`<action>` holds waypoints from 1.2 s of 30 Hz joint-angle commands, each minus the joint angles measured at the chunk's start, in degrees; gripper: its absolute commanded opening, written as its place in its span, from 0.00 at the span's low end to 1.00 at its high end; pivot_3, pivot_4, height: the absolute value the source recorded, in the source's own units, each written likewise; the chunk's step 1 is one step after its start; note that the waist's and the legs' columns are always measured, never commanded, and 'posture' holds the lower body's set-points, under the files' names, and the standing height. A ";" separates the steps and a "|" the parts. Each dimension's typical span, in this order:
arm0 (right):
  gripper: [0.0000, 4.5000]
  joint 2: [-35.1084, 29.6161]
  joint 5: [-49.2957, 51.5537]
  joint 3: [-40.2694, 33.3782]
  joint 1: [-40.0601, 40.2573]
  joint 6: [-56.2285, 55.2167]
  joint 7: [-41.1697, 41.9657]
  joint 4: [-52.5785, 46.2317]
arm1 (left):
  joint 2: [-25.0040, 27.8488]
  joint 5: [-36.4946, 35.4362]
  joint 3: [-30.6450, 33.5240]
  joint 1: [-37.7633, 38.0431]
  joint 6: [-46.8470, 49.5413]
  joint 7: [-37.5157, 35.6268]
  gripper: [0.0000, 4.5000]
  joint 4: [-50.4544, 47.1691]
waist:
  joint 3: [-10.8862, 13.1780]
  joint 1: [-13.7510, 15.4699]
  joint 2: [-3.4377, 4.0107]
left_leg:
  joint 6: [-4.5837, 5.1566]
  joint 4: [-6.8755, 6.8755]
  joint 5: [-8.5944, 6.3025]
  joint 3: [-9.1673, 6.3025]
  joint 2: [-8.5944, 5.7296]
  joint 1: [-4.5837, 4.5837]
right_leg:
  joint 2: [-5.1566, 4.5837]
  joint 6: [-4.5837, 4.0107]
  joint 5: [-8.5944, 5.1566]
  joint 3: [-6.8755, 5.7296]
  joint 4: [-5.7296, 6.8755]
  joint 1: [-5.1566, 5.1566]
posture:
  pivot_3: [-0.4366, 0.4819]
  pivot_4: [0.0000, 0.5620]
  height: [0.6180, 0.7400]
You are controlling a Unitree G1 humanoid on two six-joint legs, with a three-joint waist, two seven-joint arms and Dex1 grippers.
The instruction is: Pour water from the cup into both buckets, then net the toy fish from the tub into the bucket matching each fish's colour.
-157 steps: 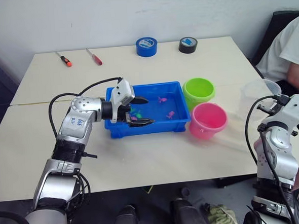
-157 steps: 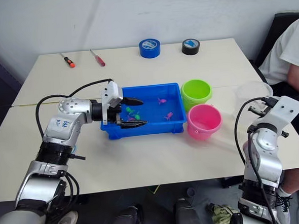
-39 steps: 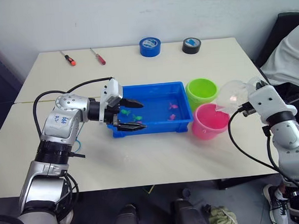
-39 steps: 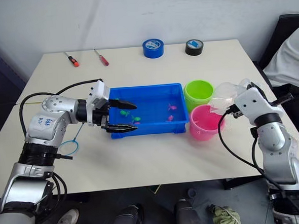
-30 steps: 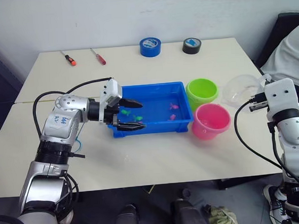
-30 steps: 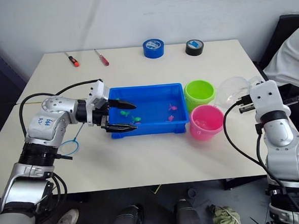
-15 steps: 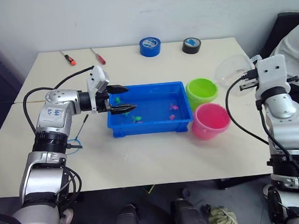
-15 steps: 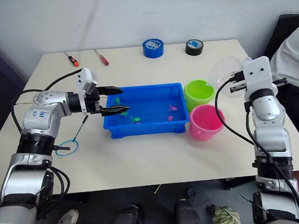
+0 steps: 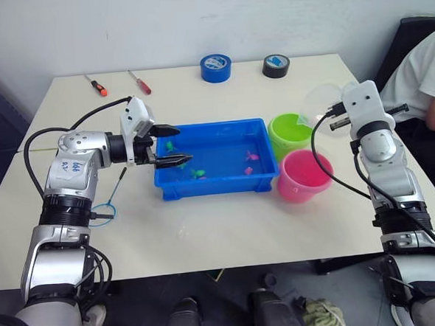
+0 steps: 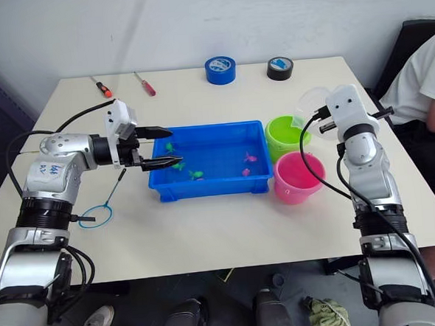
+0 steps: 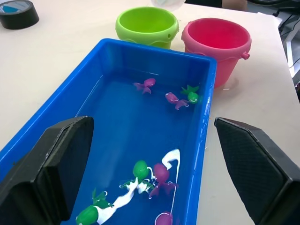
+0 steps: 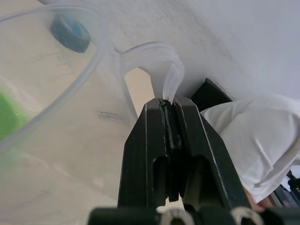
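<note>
Cup swung over green bucket (right gripper pinching handle).

A pale beige table made of two tops joined along a seam carries a few stray items along its far edge. Toward 11 o'clock lie two screwdrivers, side by side: one with an orange handle, one with a red handle. Near 12 o'clock sits a blue tape roll, and just toward 1 o'clock a black tape roll. At 3 o'clock a person in a white shirt sits beside the table
</note>
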 commanded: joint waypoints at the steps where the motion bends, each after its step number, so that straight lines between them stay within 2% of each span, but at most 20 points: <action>1: 0.01 -1.68 -2.80 0.76 -2.47 -3.00 -2.08 -0.27 | 0.80 -0.40 1.38 0.09 0.23 0.44 1.00 -2.90 | 0.00 -0.11 0.00 | 0.00 0.00 0.00 0.00 -0.01 0.00 | 0.00 0.00 0.00 0.00 0.00 0.00 | 0.48 0.27 0.95; 36: 0.01 -3.28 -25.40 15.54 -8.12 -5.78 -12.75 7.59 | 1.27 -0.54 1.61 2.46 0.97 1.36 1.00 -5.88 | 0.00 -0.80 0.00 | 0.00 0.00 0.00 0.01 -0.01 0.00 | 0.00 0.00 0.00 0.02 0.02 -0.01 | 0.48 0.27 0.95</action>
